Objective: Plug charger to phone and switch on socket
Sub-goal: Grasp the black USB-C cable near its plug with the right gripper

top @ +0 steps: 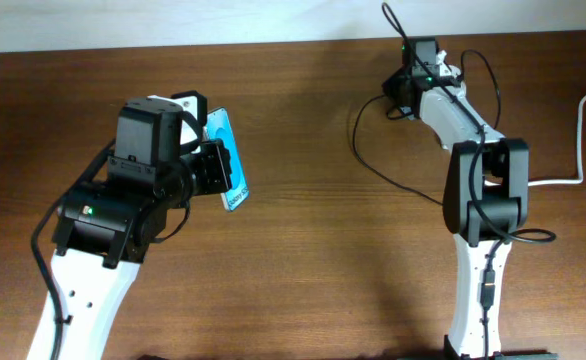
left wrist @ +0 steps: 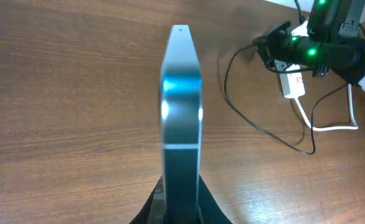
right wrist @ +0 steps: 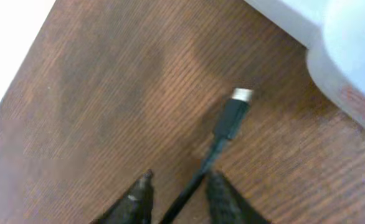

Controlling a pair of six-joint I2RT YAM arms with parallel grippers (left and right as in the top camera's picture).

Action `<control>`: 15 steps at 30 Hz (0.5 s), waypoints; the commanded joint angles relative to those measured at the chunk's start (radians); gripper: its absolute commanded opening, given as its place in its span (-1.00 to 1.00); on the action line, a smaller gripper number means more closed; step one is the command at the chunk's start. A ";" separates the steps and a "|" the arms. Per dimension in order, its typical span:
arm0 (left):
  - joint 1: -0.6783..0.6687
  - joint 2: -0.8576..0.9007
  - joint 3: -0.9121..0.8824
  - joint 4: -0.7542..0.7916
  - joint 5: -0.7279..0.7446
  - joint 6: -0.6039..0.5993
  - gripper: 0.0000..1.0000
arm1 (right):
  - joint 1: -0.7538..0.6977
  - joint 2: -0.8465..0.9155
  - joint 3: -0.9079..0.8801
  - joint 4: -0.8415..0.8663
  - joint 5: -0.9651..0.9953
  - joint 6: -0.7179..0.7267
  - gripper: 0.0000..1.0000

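The left end effector (left wrist: 181, 202) is clenching the phone (left wrist: 181, 106) by the middle of its long side and holding it up on edge above the tabletop (left wrist: 58, 112), well to the left of the socket (left wrist: 293, 84). The cyan screen is showing in the overhead view. The right end effector (right wrist: 179, 186) is hovering just beside the socket, released, with its fingers (right wrist: 139, 199) standing apart. The charger (right wrist: 229, 121) cable is running between them unpinched. Its connector tip is pointing towards the socket's white body, near it but not touching, and the rest of the black cable is looping across the wood on the socket's phone side.
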 commanded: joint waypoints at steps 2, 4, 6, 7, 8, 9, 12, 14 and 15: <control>0.002 -0.008 0.009 0.010 -0.020 0.013 -1.00 | -0.002 0.021 0.000 -0.010 0.056 -0.002 -0.75; 0.002 -0.008 0.009 0.010 -0.020 0.013 -1.00 | -0.002 0.020 0.004 -0.011 0.010 -0.063 -0.85; 0.002 -0.008 0.009 0.008 -0.019 0.013 -1.00 | -0.002 0.002 0.033 -0.066 -0.059 -0.232 -0.92; 0.002 -0.008 0.009 0.007 -0.019 0.013 -1.00 | -0.002 -0.017 0.037 -0.097 -0.059 -0.272 -0.92; 0.002 -0.008 0.009 0.009 -0.019 0.013 -1.00 | -0.002 -0.068 0.045 -0.158 -0.059 -0.359 -0.91; 0.002 -0.008 0.009 0.010 -0.020 0.013 -1.00 | -0.002 -0.098 0.045 -0.195 -0.059 -0.369 -0.91; 0.002 -0.008 0.009 0.011 -0.020 0.013 -1.00 | -0.002 -0.203 0.045 -0.302 -0.143 -0.415 -0.91; 0.002 -0.008 0.009 0.014 -0.020 0.013 -1.00 | -0.002 -0.250 0.045 -0.346 -0.171 -0.418 -0.91; 0.002 -0.008 0.009 0.014 -0.020 0.013 -1.00 | -0.002 -0.304 0.045 -0.399 -0.173 -0.418 -0.92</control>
